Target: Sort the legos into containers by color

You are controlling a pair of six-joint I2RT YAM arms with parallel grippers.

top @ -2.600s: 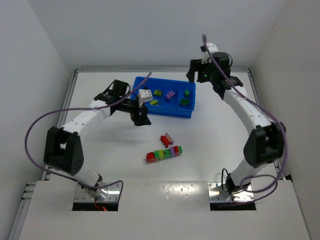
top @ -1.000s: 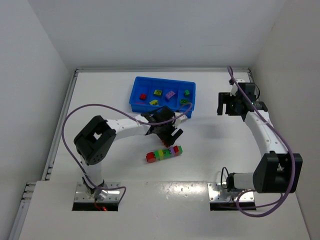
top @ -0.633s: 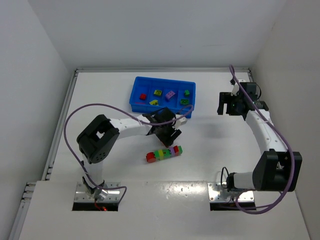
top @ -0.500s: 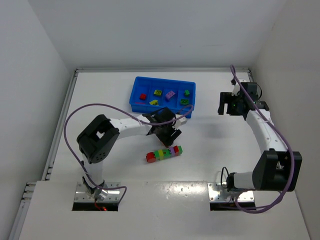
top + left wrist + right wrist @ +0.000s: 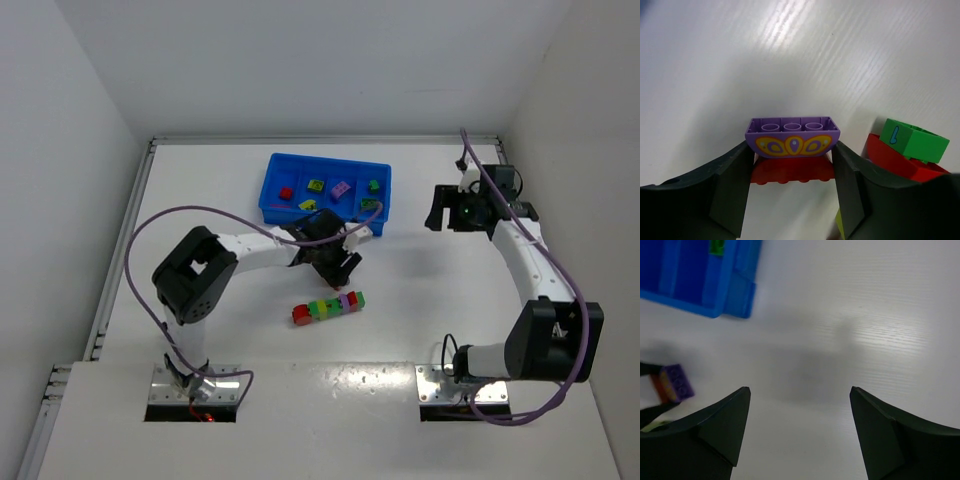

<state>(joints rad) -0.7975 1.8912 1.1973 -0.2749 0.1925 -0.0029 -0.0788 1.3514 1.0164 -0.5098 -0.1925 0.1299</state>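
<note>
Crosswise, the purple brick (image 5: 792, 136) sits pinched in the left end effector (image 5: 792, 152), long axis finger to finger.

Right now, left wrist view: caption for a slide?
Left gripper clamps a purple curved plastic brick stacked on a flat red brick; a green brick sits nearby on another red piece.

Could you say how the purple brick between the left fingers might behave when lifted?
The purple brick looks rigid, so probably won't deform. Its curved glossy sides may slip on the fingers. The red brick beneath seems attached and may follow.
</note>
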